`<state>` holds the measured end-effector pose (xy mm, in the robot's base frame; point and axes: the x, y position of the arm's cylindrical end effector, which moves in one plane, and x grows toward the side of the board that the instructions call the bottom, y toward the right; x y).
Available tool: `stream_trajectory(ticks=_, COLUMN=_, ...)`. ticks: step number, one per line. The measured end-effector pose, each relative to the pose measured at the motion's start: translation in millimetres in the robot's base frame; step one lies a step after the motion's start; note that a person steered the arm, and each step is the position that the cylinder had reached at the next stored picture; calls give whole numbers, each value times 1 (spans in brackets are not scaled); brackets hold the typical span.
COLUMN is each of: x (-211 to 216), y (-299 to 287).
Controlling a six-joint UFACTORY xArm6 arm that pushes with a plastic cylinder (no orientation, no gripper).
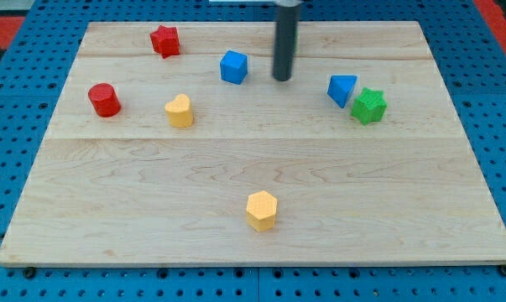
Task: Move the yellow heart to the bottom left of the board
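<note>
A small yellow heart (179, 110) block lies flat on the wooden counter (152, 193), in the view's upper left area, with its lobes pointing up.

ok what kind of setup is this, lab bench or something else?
Likely a lab tabletop pushing rig: a pale wooden board lies on a blue perforated base, small coloured blocks such as the yellow heart block are scattered on it, and my tip stands beside the blue cube block.

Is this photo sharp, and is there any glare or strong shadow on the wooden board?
Camera view: sharp on the board and blocks, evenly lit, no glare on the board; blocks such as the yellow heart cast only faint soft shadows; my tip is motion-blurred, right of the blue cube; the rod's top is cropped.
</note>
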<state>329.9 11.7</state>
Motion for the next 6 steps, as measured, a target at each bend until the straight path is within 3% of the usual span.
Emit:
stream_trajectory(ticks=1, x=28, y=-66)
stream_trajectory(ticks=3, x=96, y=-253)
stream_trajectory(ticks=4, x=88, y=-306)
stream_trajectory(ticks=6, x=79, y=-316)
